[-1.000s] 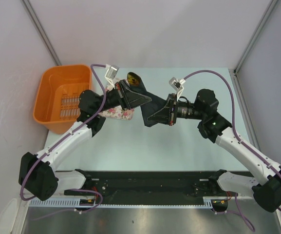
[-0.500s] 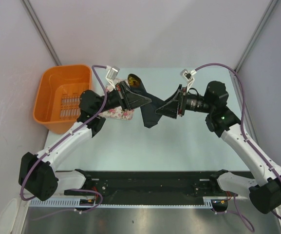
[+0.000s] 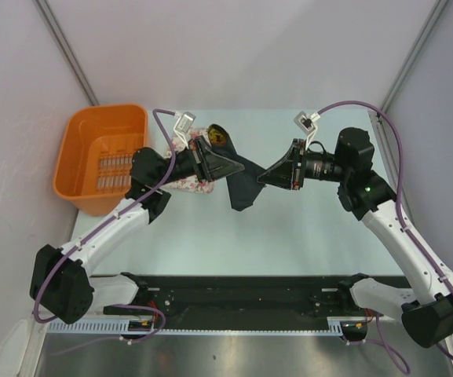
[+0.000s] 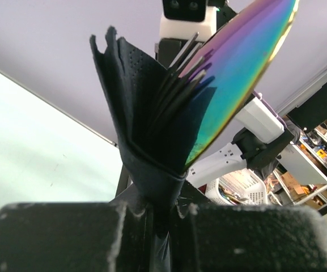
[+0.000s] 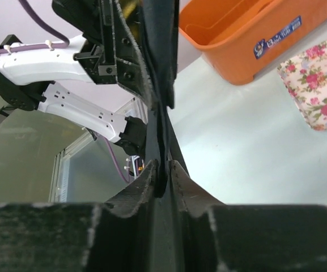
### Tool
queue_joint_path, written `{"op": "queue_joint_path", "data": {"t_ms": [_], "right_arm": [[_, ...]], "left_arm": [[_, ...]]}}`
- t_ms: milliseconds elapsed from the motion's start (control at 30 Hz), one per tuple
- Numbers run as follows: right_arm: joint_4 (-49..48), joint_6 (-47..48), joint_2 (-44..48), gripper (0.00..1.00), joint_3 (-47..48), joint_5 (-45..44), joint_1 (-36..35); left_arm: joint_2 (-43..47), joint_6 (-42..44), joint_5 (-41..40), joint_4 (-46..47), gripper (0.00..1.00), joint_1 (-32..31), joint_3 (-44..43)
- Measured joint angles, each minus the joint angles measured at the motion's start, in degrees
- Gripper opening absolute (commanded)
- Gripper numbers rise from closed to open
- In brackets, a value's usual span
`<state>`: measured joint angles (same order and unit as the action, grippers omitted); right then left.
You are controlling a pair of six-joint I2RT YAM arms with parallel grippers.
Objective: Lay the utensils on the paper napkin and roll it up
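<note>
The paper napkin point(image 3: 242, 192) is a black sheet held up off the table between both arms, with its loose corner hanging down. It is wrapped around the utensils point(image 3: 217, 135), whose shiny iridescent-gold head point(image 4: 242, 73) and thin tines stick out of the napkin's point(image 4: 135, 102) open end. My left gripper point(image 3: 238, 163) is shut on the wrapped bundle, squeezed low between its pads point(image 4: 162, 212). From the right, my right gripper point(image 3: 260, 177) pinches a fold of the napkin point(image 5: 158, 68) between nearly closed fingertips point(image 5: 162, 175).
An orange basket point(image 3: 100, 157) stands at the table's left edge, also in the right wrist view point(image 5: 237, 34). A pink floral cloth point(image 3: 191, 184) lies beside it, under the left arm point(image 5: 322, 85). The pale green table point(image 3: 289, 228) runs on toward the arm bases.
My right gripper let go of the napkin, drew back to the right, then closed on it again nearer the napkin's right edge. The left gripper kept its hold and barely moved.
</note>
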<state>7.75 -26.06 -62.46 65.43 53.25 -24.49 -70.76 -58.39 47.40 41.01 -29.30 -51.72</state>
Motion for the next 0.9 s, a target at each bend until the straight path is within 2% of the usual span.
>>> {"op": "queue_joint_path", "data": {"t_ms": [167,233,267,300,633,900], "right_arm": [[2.86,1.29,-0.52,0.16,0.39,0.20,1.51],[3.43,1.51,-0.63,0.12,0.52,0.22,2.08],[3.69,1.62,-0.68,0.04,0.59,0.22,2.25],[3.82,1.70,-0.70,0.00,0.61,0.24,2.29],[2.45,1.33,-1.03,0.00,0.59,1.66,1.44],[2.69,7.39,-3.78,0.00,0.59,-2.43,-2.19]], "left_arm": [[0.44,0.02,1.07,-0.02,0.00,0.09,1.07],[0.61,0.07,1.44,-0.07,0.00,0.09,1.55],[0.61,0.11,1.64,-0.07,0.00,0.09,1.68],[0.61,0.13,1.90,-0.07,0.00,0.09,1.75],[0.61,-0.09,2.40,0.24,0.00,0.09,1.79],[0.61,-1.73,3.08,1.79,0.00,0.09,1.79]]}}
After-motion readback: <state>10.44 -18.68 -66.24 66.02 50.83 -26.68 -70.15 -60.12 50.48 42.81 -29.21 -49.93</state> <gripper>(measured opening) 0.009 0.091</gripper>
